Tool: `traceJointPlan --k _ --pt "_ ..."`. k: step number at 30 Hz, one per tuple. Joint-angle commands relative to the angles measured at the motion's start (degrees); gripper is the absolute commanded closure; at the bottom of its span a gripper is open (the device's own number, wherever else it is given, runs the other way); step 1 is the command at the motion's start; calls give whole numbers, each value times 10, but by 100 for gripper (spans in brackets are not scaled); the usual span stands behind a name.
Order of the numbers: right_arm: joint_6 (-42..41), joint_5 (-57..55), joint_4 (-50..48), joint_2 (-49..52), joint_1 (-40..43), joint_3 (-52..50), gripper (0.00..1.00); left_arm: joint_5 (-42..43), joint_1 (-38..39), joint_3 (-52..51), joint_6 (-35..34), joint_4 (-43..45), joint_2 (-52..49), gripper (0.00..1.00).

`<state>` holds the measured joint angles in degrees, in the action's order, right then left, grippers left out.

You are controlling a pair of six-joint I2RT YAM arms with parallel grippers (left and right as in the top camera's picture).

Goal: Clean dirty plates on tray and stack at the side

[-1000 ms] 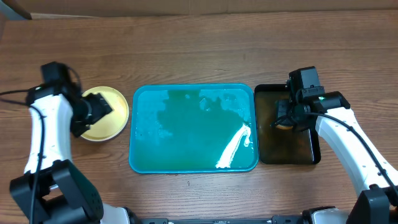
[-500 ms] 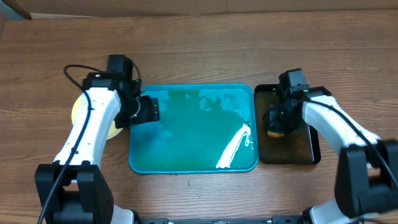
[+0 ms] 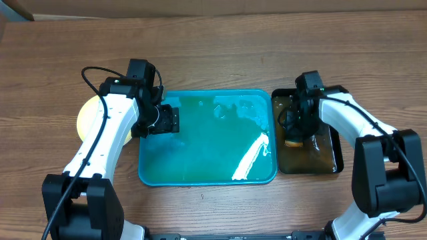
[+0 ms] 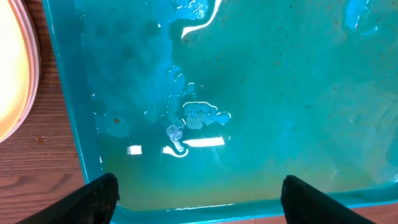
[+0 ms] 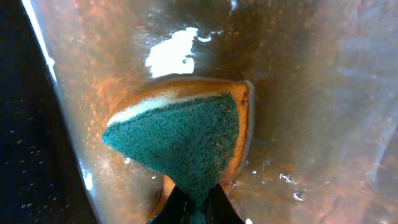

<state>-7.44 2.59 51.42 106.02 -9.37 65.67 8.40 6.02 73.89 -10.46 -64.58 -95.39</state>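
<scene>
The teal tray lies at the table's middle, wet, with water film and small specks; no plate lies on it. It fills the left wrist view. A pale yellow plate sits on the table left of the tray, partly hidden by my left arm. Its edge shows in the left wrist view, with another rim under it. My left gripper is open and empty over the tray's left part. My right gripper is shut on a green and yellow sponge in the black tray.
The narrow black tray stands right of the teal tray and holds brownish water. The sponge also shows in the overhead view. Bare wooden table lies behind both trays and in front of them.
My left gripper has moved right, from the plate at the left to over the tray's left part. My right gripper has moved down in the black tray with the sponge.
</scene>
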Motion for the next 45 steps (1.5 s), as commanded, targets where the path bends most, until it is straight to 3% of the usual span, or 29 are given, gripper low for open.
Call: traceJointPlan --k 1,5,12,23,34,45 --pt "0 1 37 -9 -1 61 96 6 4 5 10 -1 7 16" --pt "0 1 60 -31 -1 101 96 6 4 5 11 -1 7 16" --pt "0 1 53 -34 -1 61 96 6 4 5 11 -1 7 16" --pt "-2 1 -108 -34 -2 -102 96 6 4 5 11 1 7 15" --pt "-15 1 1 -79 -1 31 96 6 4 5 10 -1 7 15" --pt "-22 -15 21 -106 -1 35 87 6 4 5 11 -2 7 15"
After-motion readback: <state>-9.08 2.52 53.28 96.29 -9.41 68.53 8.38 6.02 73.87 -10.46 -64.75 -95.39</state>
